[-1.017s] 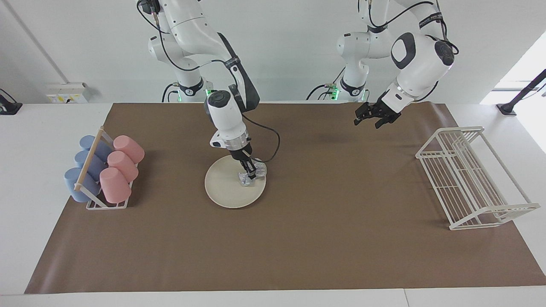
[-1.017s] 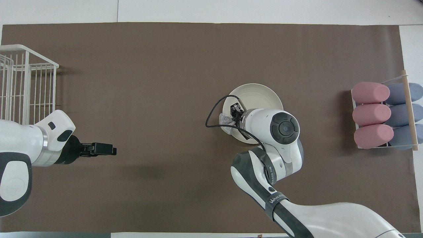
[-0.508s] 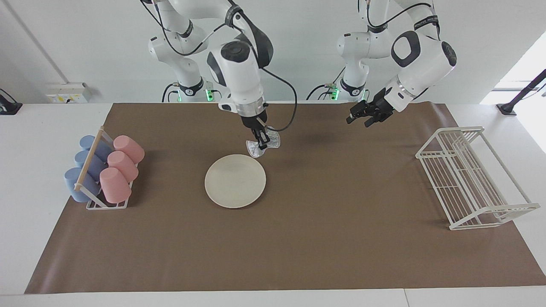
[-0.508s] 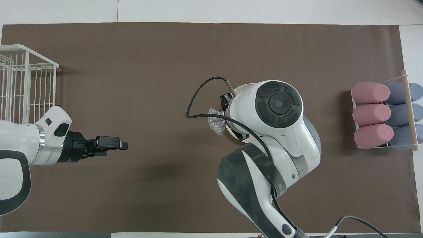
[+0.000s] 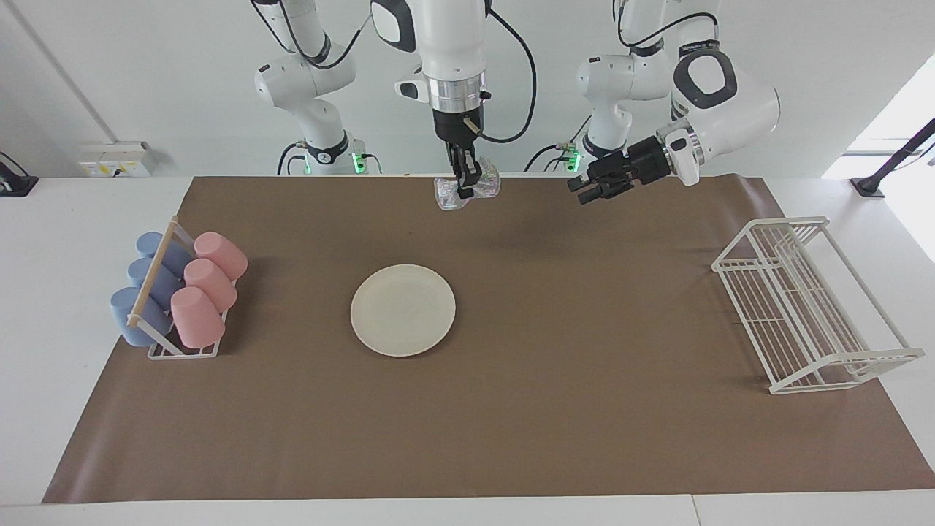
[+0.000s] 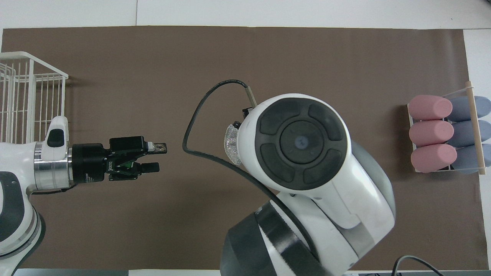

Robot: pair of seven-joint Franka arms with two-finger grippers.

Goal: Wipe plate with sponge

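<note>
Right gripper (image 5: 464, 191) raised high, clenched on the speckled silvery-white mesh sponge (image 5: 467, 193), clear of the round cream-white plate (image 5: 402, 310).

The sponge hangs in the air over the brown mat (image 5: 570, 409) near its edge at the robots' end; the plate lies bare and flat at mid-mat with open mat all round it. The left gripper (image 5: 593, 189) moves through the air, fingers (image 6: 158, 146) spread and holding nothing, over the mat toward the left arm's end of the desk (image 5: 44, 241). A white wire rack (image 5: 803, 307) stands at that end; a small wire holder with pink and blue cups (image 5: 179, 292) lying on their sides stands at the right arm's end. Both are well apart from the plate. No writing is legible.
</note>
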